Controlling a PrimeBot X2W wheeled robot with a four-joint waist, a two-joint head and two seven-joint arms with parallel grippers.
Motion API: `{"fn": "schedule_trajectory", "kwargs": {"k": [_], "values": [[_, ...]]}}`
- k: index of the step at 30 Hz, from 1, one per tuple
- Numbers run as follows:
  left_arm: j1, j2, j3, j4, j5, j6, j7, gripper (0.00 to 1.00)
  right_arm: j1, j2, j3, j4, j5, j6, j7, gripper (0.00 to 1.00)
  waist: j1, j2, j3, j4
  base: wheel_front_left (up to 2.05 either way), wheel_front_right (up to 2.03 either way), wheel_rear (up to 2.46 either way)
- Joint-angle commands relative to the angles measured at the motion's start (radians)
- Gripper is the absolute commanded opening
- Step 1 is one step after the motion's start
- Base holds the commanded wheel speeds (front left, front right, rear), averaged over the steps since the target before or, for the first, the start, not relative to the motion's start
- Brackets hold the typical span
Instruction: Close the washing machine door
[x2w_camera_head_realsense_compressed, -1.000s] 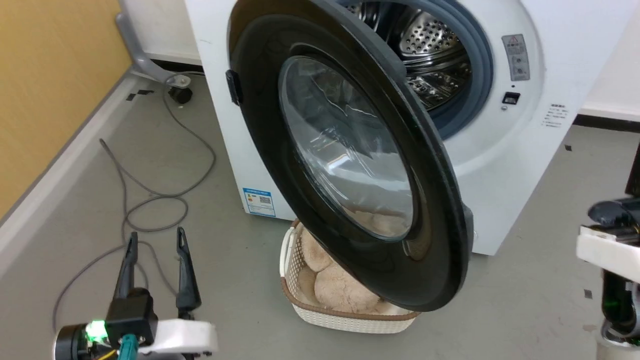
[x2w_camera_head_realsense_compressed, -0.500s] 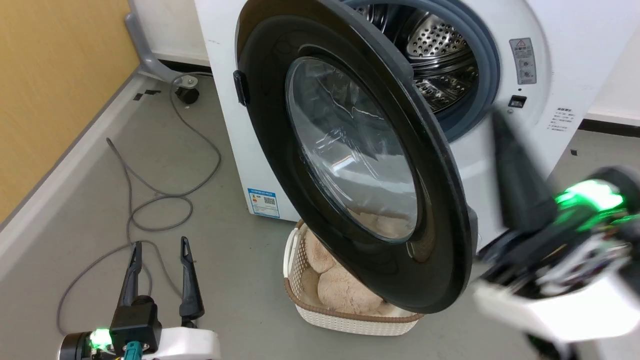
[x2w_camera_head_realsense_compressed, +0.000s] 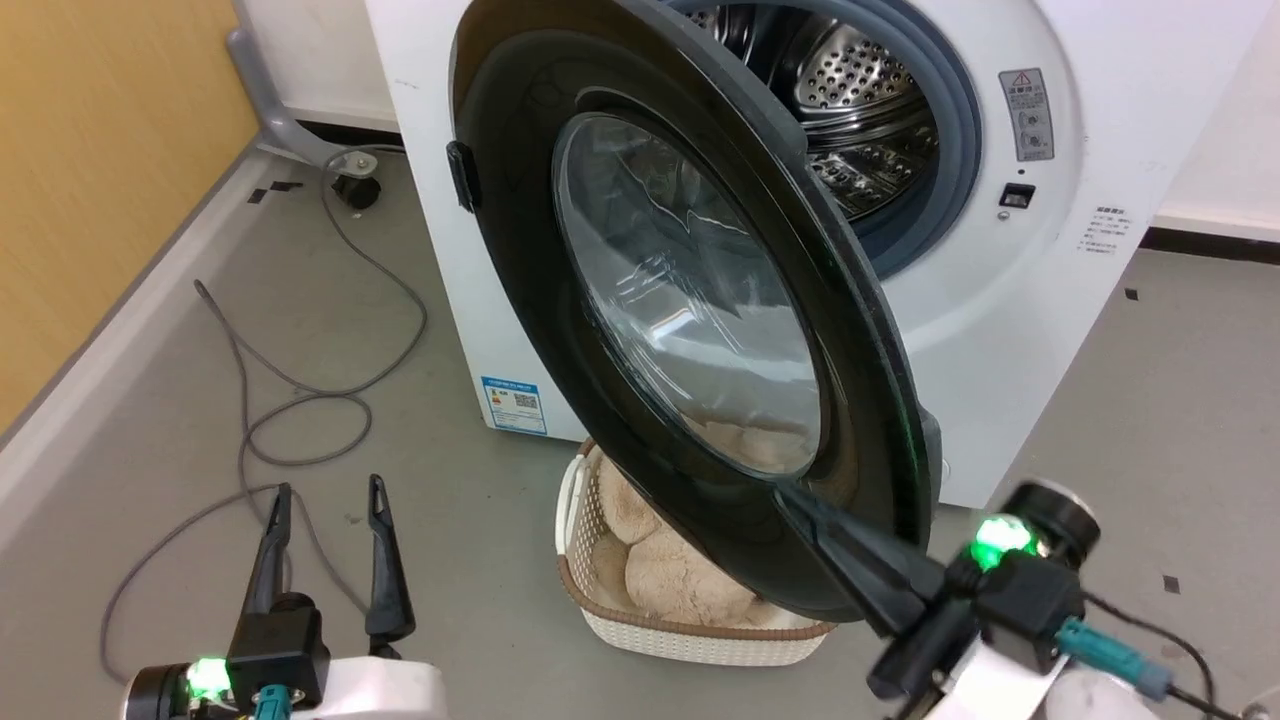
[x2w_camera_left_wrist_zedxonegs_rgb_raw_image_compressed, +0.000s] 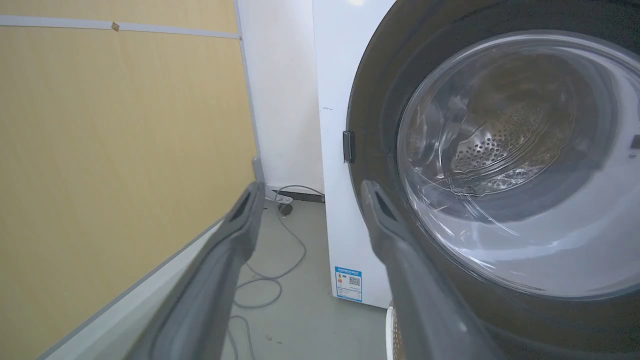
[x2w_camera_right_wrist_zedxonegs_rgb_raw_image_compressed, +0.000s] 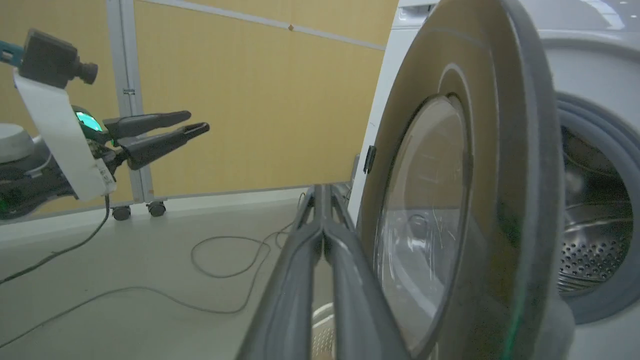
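My right gripper (x2w_camera_head_realsense_compressed: 800, 505), fingers pressed together on nothing, points at the lower outer face of the washing machine door (x2w_camera_head_realsense_compressed: 520, 250); whether it touches, I cannot tell. My left gripper (x2w_camera_head_realsense_compressed: 330, 487) hangs spread above the floor (x2w_camera_head_realsense_compressed: 1150, 400). The glossy black door, clear window (x2w_camera_head_realsense_compressed: 690, 300) bulging, stands swung out from the white washing machine (x2w_camera_head_realsense_compressed: 1000, 330), steel drum (x2w_camera_head_realsense_compressed: 850, 80) bare. Beneath it, a white woven basket (x2w_camera_head_realsense_compressed: 700, 640) holds a beige plush toy (x2w_camera_head_realsense_compressed: 680, 585).
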Motion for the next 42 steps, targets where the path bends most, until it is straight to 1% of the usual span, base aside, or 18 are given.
{"fn": "schedule_trajectory", "kwargs": {"k": [1,4,8,15,20,28,34,39,42], "values": [[0.0,-0.003,-0.002,-0.003,0.007,-0.008,-0.004,1.0,0.016,-0.018,0.007,0.038,-0.021,0.0,-0.005,0.0,0.0,0.0,0.004,-0.002,0.0,0.0,0.0],[-0.002,-0.005,-0.005,-0.004,0.012,-0.013,-0.004,1.0,0.035,-0.014,-0.022,0.092,-0.011,0.0,-0.005,0.0,0.0,0.0,0.011,-0.009,0.0,0.0,0.0],[-0.005,-0.007,-0.017,0.0,0.018,-0.024,-0.004,1.0,0.047,-0.005,-0.084,0.16,0.013,0.0,-0.005,0.0,0.0,0.0,0.026,-0.018,0.0,0.0,0.0],[-0.036,-0.012,-0.033,0.001,0.025,-0.03,-0.004,1.0,0.014,-0.005,-0.183,0.259,0.012,0.0,-0.005,0.0,0.0,0.0,0.073,-0.026,0.0,0.0,0.0],[-0.077,-0.015,-0.049,-0.005,0.029,-0.035,-0.004,1.0,-0.04,-0.005,-0.283,0.322,0.012,0.0,-0.005,0.0,0.0,0.0,0.132,-0.019,0.0,0.0,0.0],[-0.153,-0.023,-0.082,-0.013,0.03,-0.036,-0.004,1.0,-0.192,-0.018,-0.418,0.441,-0.04,0.0,-0.005,0.0,0.0,0.0,0.237,0.012,0.0,0.0,0.0],[-0.198,-0.029,-0.104,-0.013,0.026,-0.033,-0.004,1.0,-0.346,-0.041,-0.454,0.545,-0.08,0.0,-0.005,0.0,0.0,0.0,0.303,0.043,0.0,0.0,0.0],[-0.219,-0.032,-0.112,-0.015,0.02,-0.026,-0.004,1.0,-0.468,-0.061,-0.45,0.643,-0.095,0.0,-0.005,0.0,0.0,0.0,0.337,0.062,0.0,0.0,0.0],[-0.224,-0.034,-0.114,-0.014,0.018,-0.021,-0.004,1.0,-0.529,-0.061,-0.454,0.695,-0.104,0.0,-0.005,0.0,0.0,0.0,0.347,0.067,0.0,0.0,0.0]]}}
